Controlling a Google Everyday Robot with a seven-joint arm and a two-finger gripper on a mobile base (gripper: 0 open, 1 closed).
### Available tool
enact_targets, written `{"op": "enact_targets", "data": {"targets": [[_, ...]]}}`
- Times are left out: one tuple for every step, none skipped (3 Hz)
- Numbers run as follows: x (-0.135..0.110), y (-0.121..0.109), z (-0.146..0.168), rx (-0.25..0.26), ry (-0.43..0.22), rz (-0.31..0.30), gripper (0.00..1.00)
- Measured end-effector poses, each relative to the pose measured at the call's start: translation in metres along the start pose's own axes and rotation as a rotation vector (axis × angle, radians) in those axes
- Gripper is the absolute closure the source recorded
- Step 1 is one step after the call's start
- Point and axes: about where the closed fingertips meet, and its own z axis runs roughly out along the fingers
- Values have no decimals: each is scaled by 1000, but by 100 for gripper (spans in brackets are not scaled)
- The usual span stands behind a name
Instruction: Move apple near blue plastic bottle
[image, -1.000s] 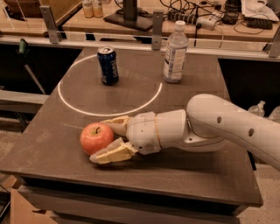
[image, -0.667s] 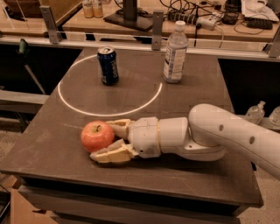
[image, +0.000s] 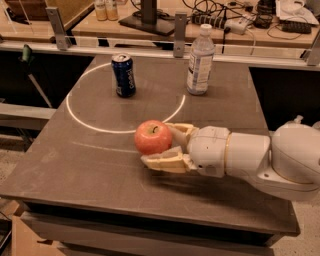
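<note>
The red-orange apple (image: 153, 137) sits between the two tan fingers of my gripper (image: 159, 145), near the middle of the dark table (image: 90, 170). One finger (image: 181, 131) is behind the apple and the other (image: 164, 161) is in front of and below it. The gripper is shut on the apple, and my white arm reaches in from the right. The blue plastic bottle (image: 200, 60), clear with a white cap, stands upright at the back of the table, beyond and right of the apple and well apart from it.
A dark blue soda can (image: 123, 75) stands at the back left, inside a white circle line (image: 80, 120) drawn on the table. Behind the table runs a rail with metal posts (image: 180, 34), and behind that a bench with cables and bottles.
My gripper has carried the apple to the right and farther back, from the table's front left toward its middle. The bottle and can have not moved.
</note>
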Motion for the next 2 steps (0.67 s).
{"op": "enact_targets", "data": {"targets": [[-6,-18,-43,129,81,-11,100],[3,-31,-70,246,110,7,100]]}}
